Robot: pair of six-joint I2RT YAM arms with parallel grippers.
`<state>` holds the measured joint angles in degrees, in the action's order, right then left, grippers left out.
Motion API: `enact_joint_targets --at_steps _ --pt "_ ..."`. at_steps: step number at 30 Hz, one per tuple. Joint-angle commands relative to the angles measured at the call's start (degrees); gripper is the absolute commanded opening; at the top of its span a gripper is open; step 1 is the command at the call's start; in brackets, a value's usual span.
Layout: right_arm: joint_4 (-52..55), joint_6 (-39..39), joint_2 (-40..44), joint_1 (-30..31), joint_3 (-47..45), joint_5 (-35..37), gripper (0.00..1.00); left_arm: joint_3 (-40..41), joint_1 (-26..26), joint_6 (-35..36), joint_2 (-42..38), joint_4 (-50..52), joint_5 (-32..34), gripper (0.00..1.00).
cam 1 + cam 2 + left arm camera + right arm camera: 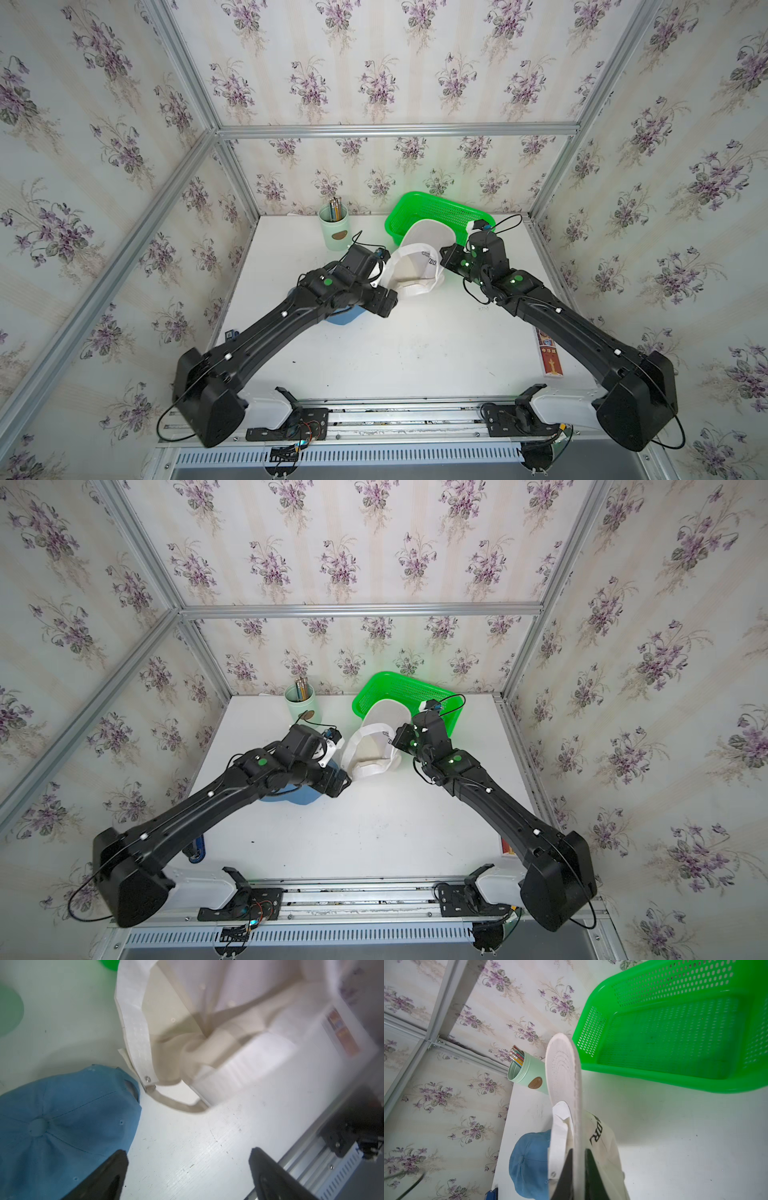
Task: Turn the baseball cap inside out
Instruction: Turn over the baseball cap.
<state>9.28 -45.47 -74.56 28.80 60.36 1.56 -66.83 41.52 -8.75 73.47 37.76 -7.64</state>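
Counting two caps, one basket, one pencil cup, right gripper pinching the brim of the white cap, left gripper spread wide beside that cap, blue cap under it, both arms reaching inward.

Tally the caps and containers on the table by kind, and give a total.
Baseball caps: 2 (white fabric baseball cap, blue fabric baseball cap)
Green perforated plastic basket: 1
Mint-green cylindrical pencil cup: 1
Total: 4
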Motion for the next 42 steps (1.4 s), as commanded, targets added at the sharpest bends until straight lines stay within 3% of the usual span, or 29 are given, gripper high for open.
enact_joint_targets --at_steps 1,4,10,14,23,25,28,30,31,32,34,42 --pt "-2.0 -5.5 0.2 -1.6 0.6 -4.9 0.0 4.9 3.0 9.3 -5.0 -9.4 8.4 1.0" --pt "-2.3 -8.7 -0.2 -2.7 1.6 -7.4 0.0 10.2 6.0 10.5 -8.5 -17.6 12.5 0.99" --pt "-3.3 -15.1 0.3 -4.8 0.9 -11.2 0.0 18.0 15.5 18.6 -6.2 -35.9 30.2 0.99" --pt "-2.1 -15.8 0.4 -5.0 2.5 -12.6 0.0 19.5 16.0 20.4 -3.3 -44.0 40.0 0.99" --pt "-5.3 -19.7 1.9 -5.1 -1.8 -16.8 0.0 24.5 16.0 33.2 4.9 -70.2 51.4 0.99" --pt "-5.7 -19.8 2.1 -5.1 -2.1 -17.2 0.0 26.2 15.9 37.1 6.5 -77.6 49.8 0.95" --pt "-6.4 -20.1 2.1 -5.1 -2.4 -18.0 0.0 25.1 15.8 39.0 9.6 -77.9 46.0 0.84" --pt "-6.3 -19.8 2.4 -5.3 -2.3 -18.0 0.0 24.8 15.6 39.3 10.1 -77.1 44.2 0.71" --pt "-5.8 -19.5 2.5 -5.5 -2.0 -18.1 0.0 24.8 15.5 38.9 9.5 -75.3 42.1 0.58" --pt "-5.5 -18.9 2.5 -5.7 -1.7 -18.0 0.0 24.6 15.4 38.1 8.5 -72.5 39.4 0.46" --pt "-3.9 -17.0 2.3 -6.3 -0.5 -17.7 0.0 23.2 14.9 34.8 4.3 -61.9 30.6 0.3" --pt "1.8 -6.2 -0.8 -8.0 6.0 -16.6 0.0 13.6 12.2 28.1 -2.1 -28.5 2.4 0.08"
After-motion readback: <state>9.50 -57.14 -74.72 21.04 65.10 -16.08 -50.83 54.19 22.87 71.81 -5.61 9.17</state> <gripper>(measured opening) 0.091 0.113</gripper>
